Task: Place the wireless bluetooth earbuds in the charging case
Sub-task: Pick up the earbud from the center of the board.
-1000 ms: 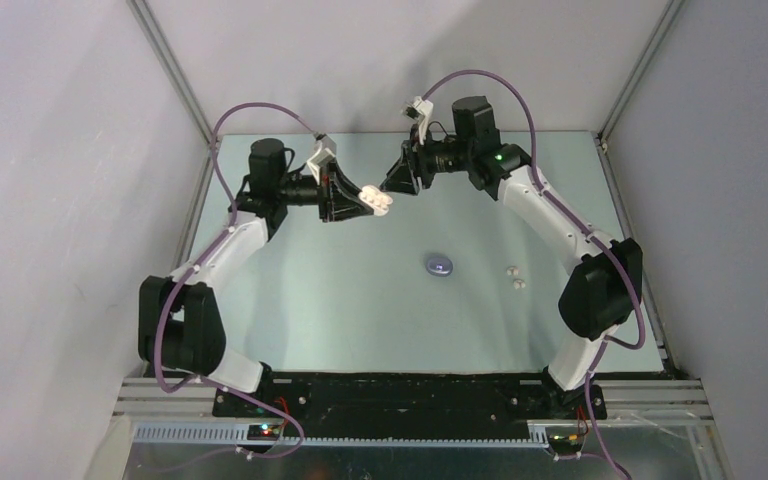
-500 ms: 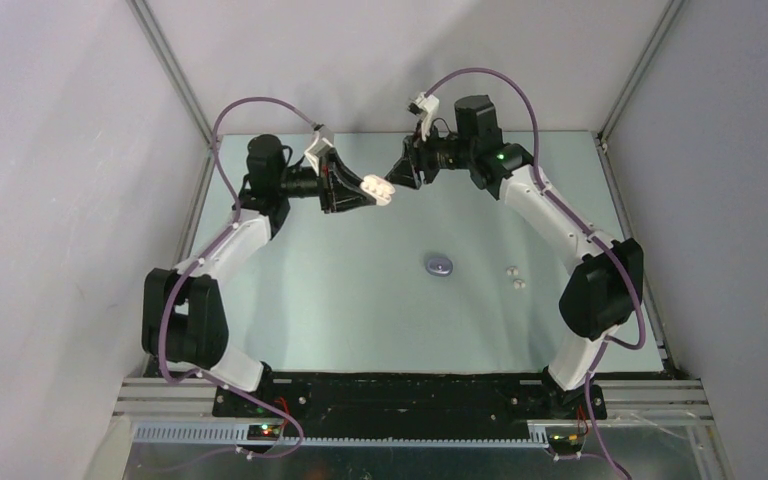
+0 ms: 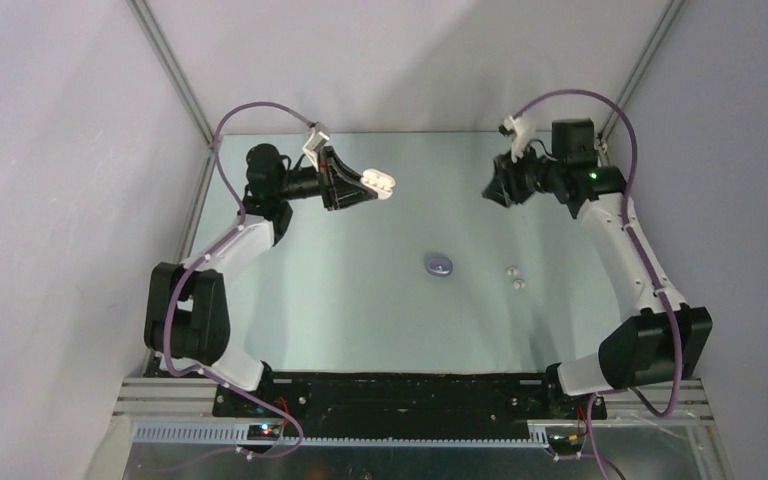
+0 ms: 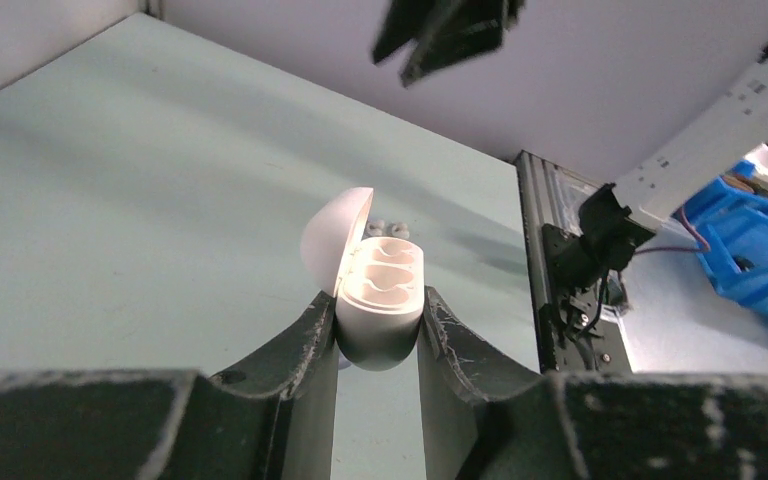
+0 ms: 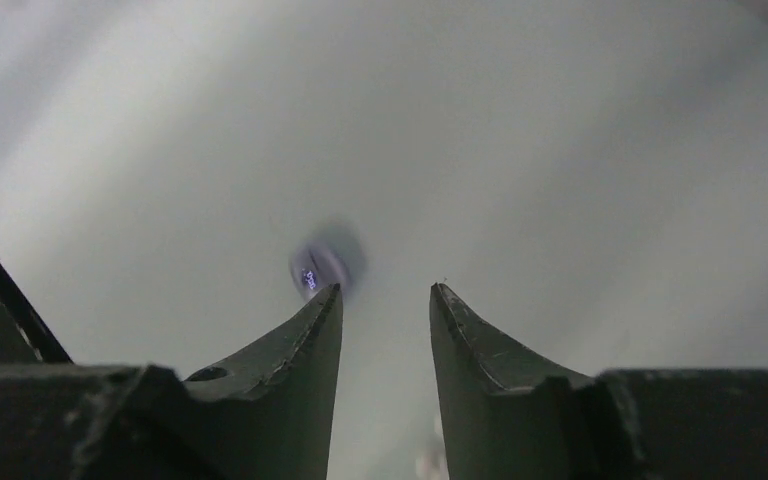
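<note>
Earbuds [image 3: 511, 270]: two white ones lie on table [image 3: 340, 300], R side, well apart from white case [image 4: 381, 285]. Tiny, light, smooth, prob. slippery, will roll; pinch across the body w/ fingertips. L gripper [image 4: 377, 322] clamped on the open white case, off the table. R gripper [image 5: 385, 300] jaws apart, empty.

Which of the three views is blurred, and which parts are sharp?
Right wrist view: the purple case is smeared, the fingers are sharp. Left wrist view: the open white charging case is sharp. Top view: sharp, evenly lit.

The charging case [image 4: 375, 300] and earbuds [image 3: 511, 270] are white, the second case [image 3: 440, 265] purple, the table [image 3: 360, 310] pale green.
</note>
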